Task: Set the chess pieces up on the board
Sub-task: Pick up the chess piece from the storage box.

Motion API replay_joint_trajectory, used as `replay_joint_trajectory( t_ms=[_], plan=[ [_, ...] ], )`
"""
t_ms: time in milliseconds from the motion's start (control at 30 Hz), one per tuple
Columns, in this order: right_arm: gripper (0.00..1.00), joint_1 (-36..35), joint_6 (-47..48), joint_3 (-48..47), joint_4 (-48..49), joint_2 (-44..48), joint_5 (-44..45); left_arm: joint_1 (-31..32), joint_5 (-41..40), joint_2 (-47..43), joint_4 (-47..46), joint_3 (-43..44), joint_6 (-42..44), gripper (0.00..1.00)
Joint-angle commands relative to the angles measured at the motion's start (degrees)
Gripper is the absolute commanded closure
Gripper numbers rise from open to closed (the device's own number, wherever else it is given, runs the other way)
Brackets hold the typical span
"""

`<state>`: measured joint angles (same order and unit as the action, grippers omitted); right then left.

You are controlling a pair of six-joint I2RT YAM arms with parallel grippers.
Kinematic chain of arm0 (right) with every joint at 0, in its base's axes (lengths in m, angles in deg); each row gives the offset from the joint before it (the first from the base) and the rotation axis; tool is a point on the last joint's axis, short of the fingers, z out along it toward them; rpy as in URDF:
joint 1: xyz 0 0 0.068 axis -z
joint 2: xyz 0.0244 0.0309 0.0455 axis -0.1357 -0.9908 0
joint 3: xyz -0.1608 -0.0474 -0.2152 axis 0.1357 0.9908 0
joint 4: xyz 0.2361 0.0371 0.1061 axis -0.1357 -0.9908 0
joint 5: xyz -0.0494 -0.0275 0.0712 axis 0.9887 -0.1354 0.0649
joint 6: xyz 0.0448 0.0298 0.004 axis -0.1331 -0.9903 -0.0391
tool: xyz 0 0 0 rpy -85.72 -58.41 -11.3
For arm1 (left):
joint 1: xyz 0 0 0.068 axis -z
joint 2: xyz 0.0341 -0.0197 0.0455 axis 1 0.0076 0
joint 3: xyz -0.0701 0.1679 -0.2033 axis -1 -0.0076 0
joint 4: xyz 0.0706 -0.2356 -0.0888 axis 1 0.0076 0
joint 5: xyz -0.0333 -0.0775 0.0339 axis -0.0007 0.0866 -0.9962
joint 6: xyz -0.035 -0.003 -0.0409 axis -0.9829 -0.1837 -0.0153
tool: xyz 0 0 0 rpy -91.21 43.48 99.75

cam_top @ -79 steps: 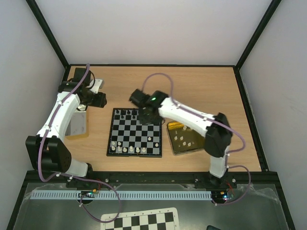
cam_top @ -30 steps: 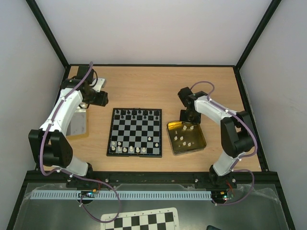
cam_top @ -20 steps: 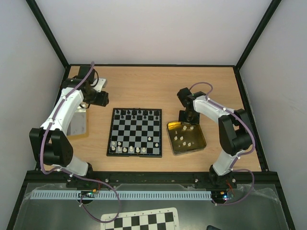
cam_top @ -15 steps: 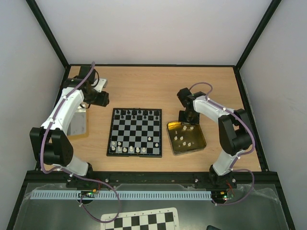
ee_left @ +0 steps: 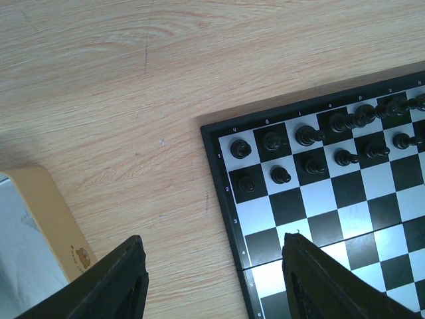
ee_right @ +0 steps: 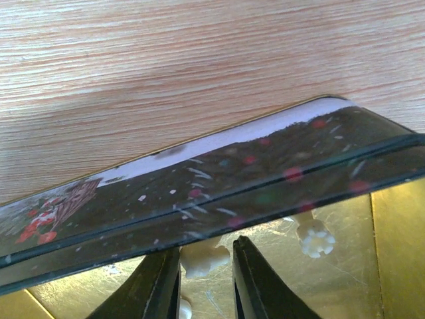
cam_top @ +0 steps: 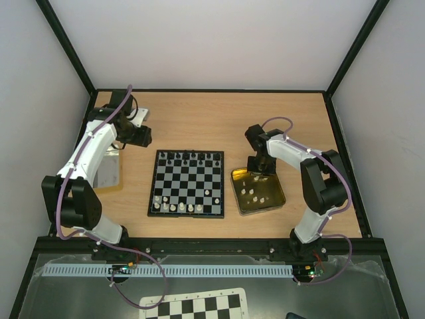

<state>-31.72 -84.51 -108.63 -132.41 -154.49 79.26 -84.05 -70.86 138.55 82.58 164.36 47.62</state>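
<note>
A cream-white piece (ee_right: 201,258) sits half hidden between the fingers (ee_right: 156,286) of the right gripper (ee_right: 204,251), cut off below; whether they pinch it is unclear; the board (ee_left: 319,196) runs past the left wrist view's right and bottom edges.

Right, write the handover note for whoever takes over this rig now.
Left gripper: open, empty, hovering off the far-left corner of the board.
Right gripper: down in the gold tin, jaws either side of a white piece; firm grip unclear.
Done: black pieces on the far two rows; some white pieces on the near rows.
Left: move the remaining white pieces from tin to board.
</note>
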Motion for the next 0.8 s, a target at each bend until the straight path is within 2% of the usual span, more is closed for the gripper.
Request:
replay_joint_trajectory(
  t_ms=[0,367,767],
  plan=[
    [0.82,0.2,0.5,0.6,-0.2,-0.5,0.5,0.4,-0.2,0.2,1.1,1.3,0.5,0.44],
    [0.93,0.2,0.5,0.6,-0.5,-0.3,0.8,0.6,-0.4,0.1,1.1,1.2,0.4,0.44],
    [0.98,0.1,-0.1,-0.5,-2.6,0.8,1.4,0.7,-0.4,-0.2,1.1,1.1,0.3,0.44]
  ],
)
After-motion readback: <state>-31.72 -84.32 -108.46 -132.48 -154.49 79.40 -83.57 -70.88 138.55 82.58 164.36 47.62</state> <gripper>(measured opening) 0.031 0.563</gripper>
